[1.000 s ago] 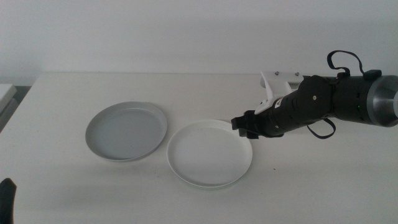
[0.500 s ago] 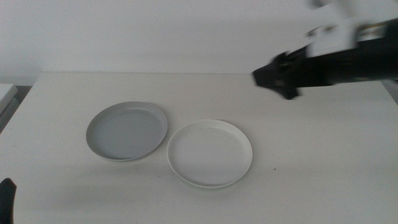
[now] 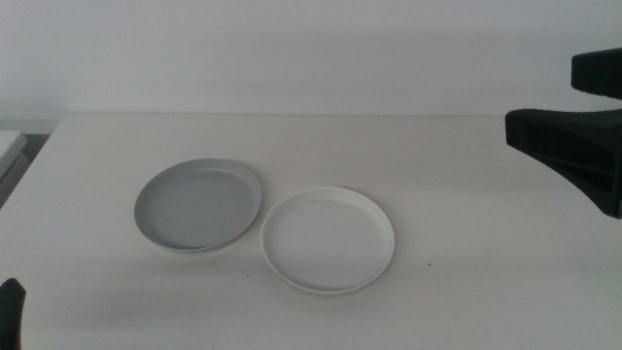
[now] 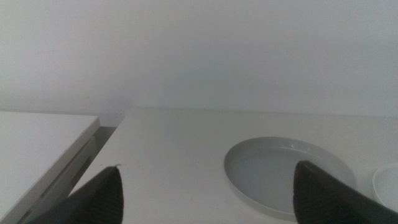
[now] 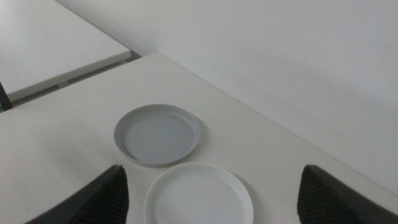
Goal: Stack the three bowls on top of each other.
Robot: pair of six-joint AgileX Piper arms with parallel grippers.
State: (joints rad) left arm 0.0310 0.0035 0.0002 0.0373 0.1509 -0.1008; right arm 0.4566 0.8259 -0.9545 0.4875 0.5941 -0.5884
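Observation:
The grey bowl (image 3: 198,205) lies left of centre on the white table (image 3: 466,292). The white bowl (image 3: 328,239) lies just right of it, their rims almost touching. A thin second rim shows under the white bowl's near edge. No mint green bowl shows apart. My right gripper (image 3: 544,97) is open and empty, raised at the far right, well away from the bowls. Its wrist view shows the grey bowl (image 5: 157,134) and white bowl (image 5: 199,193) below the open gripper (image 5: 211,168). My left gripper (image 3: 10,311) waits at the bottom left, open (image 4: 206,167), facing the grey bowl (image 4: 286,174).
A second white table (image 3: 8,146) stands at the left, with a dark gap between it and this one; it also shows in the left wrist view (image 4: 43,143) and the right wrist view (image 5: 50,43). A plain wall rises behind the table.
My right gripper has left the white bowl's far right rim and moved up and to the right. Both bowls have stayed in place. The left arm has not moved.

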